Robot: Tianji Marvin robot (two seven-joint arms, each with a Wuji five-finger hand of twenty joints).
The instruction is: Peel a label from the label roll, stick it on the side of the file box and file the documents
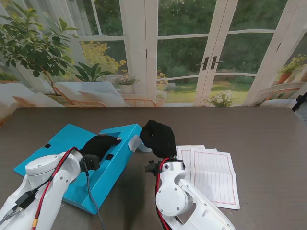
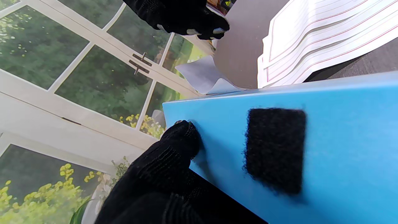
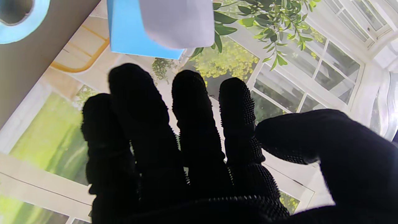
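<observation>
The blue file box (image 1: 103,167) lies open on the table at my left. My left hand (image 1: 98,145) rests on it, with a fingertip (image 2: 183,133) pressed against the raised side panel next to a black velcro patch (image 2: 275,149). A white label (image 1: 138,143) sticks out from that panel's edge, one end on the box and the rest curling free (image 2: 202,74). My right hand (image 1: 158,136) hovers just right of the label, fingers (image 3: 192,124) spread and nothing in them. The label roll (image 3: 18,18) shows in the right wrist view. Lined documents (image 1: 211,175) lie to the right.
The dark table (image 1: 268,143) runs to a backdrop of windows and plants at the far edge. The box's open lid (image 1: 53,143) spreads toward the left. Both forearms (image 1: 177,196) rise from the near edge.
</observation>
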